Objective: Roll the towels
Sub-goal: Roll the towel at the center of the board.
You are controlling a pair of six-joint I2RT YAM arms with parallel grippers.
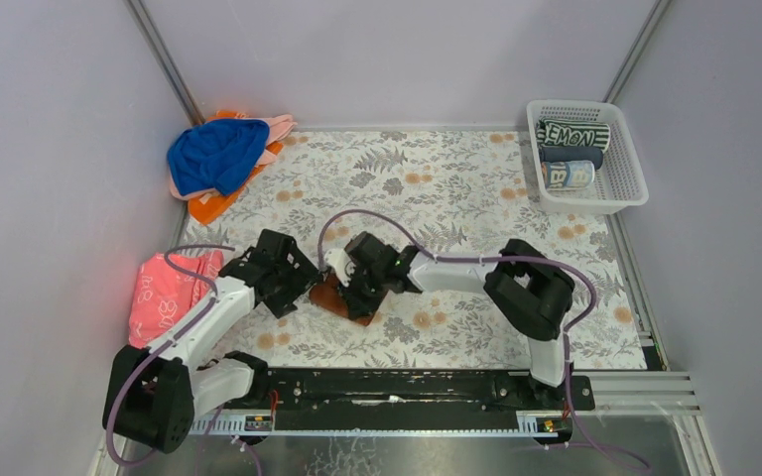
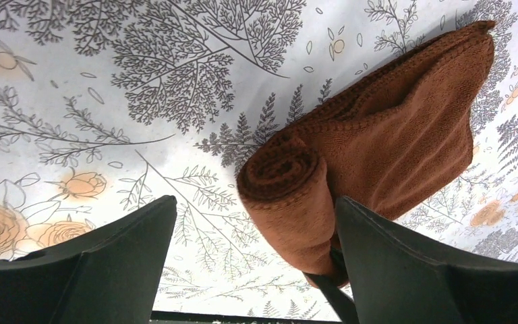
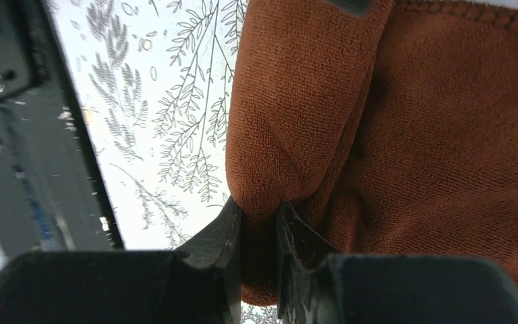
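A brown towel (image 1: pixel 329 295) lies on the floral mat in the middle, between both grippers. In the left wrist view the towel (image 2: pixel 391 128) is partly rolled, its spiral end facing the camera and a flat tail stretching away to the upper right. My left gripper (image 2: pixel 254 202) is open, and the rolled end sits between its fingers, against the right finger (image 2: pixel 391 256). It also shows in the top view (image 1: pixel 298 283). My right gripper (image 3: pixel 260 212) is shut on a fold of the brown towel (image 3: pixel 411 135) at the roll. It also shows in the top view (image 1: pixel 359 295).
A pile of blue, orange and pink towels (image 1: pixel 220 159) lies at the back left. A pink patterned towel (image 1: pixel 164 293) lies at the left edge. A white basket (image 1: pixel 620 188) at the back right holds rolled towels. A black rail (image 1: pixel 407 387) runs along the near edge.
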